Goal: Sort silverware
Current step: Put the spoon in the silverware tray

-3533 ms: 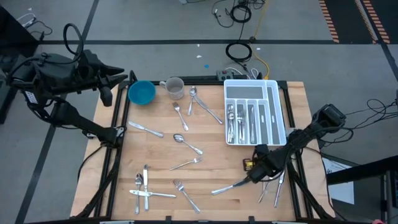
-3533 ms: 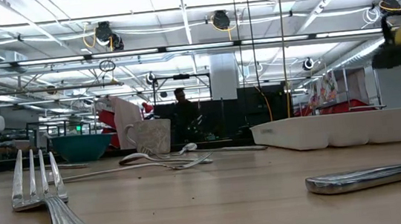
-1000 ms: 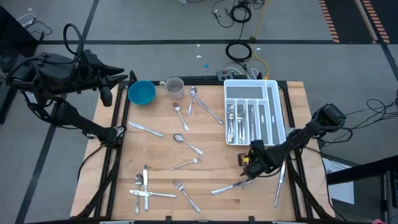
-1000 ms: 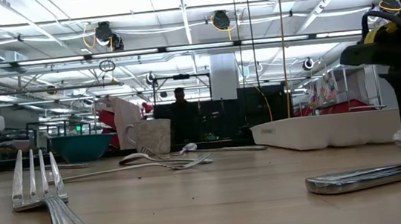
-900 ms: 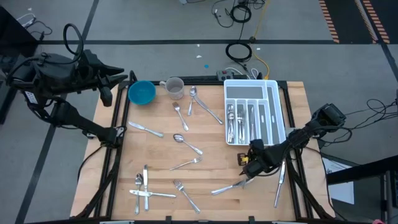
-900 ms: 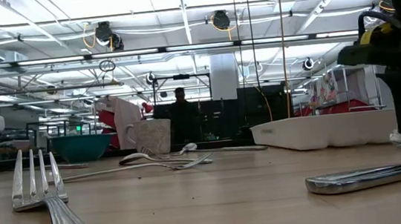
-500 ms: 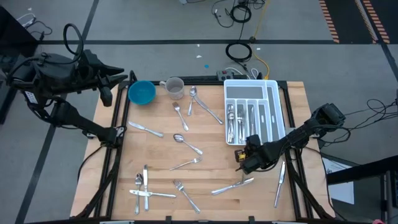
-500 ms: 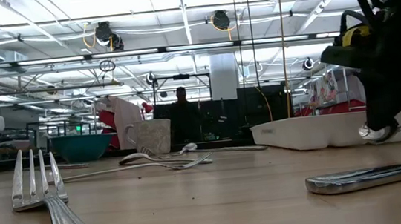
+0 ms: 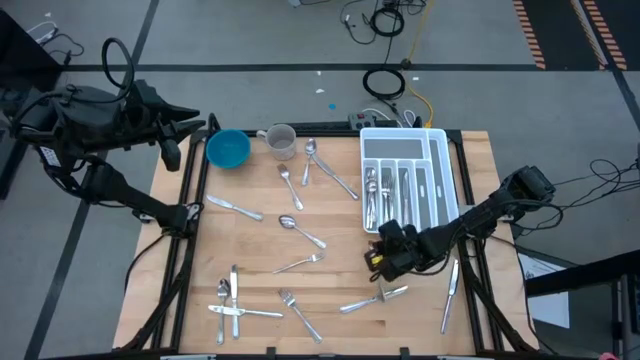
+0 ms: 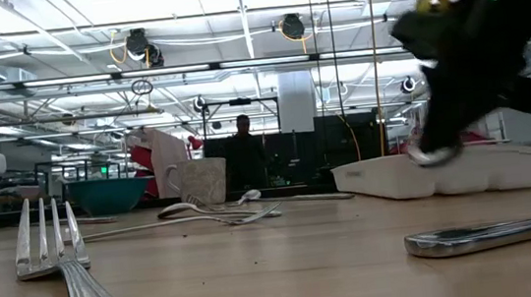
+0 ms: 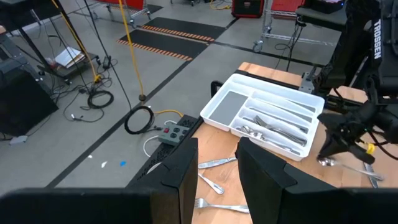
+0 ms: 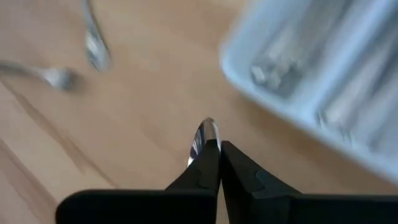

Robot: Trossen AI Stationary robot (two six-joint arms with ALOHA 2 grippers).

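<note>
My right gripper (image 9: 380, 260) hovers just off the near end of the white compartment tray (image 9: 447, 172), shut on one piece of silverware whose shiny rounded end (image 10: 434, 155) shows below the fingers. More silverware lies in the tray's slots (image 9: 385, 195). Loose pieces are scattered flat on the wooden table: a fork and a knife (image 9: 375, 297), spoons (image 9: 300, 230), and a cluster (image 9: 232, 300). My left gripper (image 11: 217, 177) waits raised beyond the table's far left corner, open with nothing between its fingers. My right gripper pinches the piece between its two fingers close to its rounded end (image 12: 205, 132), which pokes out just past the fingertips. The fingers slant down toward the table's left. The piece is lifted clear of the table, and its slim handle (image 11: 359, 170) trails back under the arm.
A blue bowl (image 9: 228, 148) and a grey mug (image 9: 281, 140) stand at the far left of the table. A knife (image 9: 447, 292) lies by the near right edge. Bare wood shows between the tray's near end and the fork and knife.
My right gripper has carried the piece up and toward the table's left and far side, to the near end of the tray. It has rolled its wrist on the way and stayed shut. The piece's rounded end has risen from just above the table.
</note>
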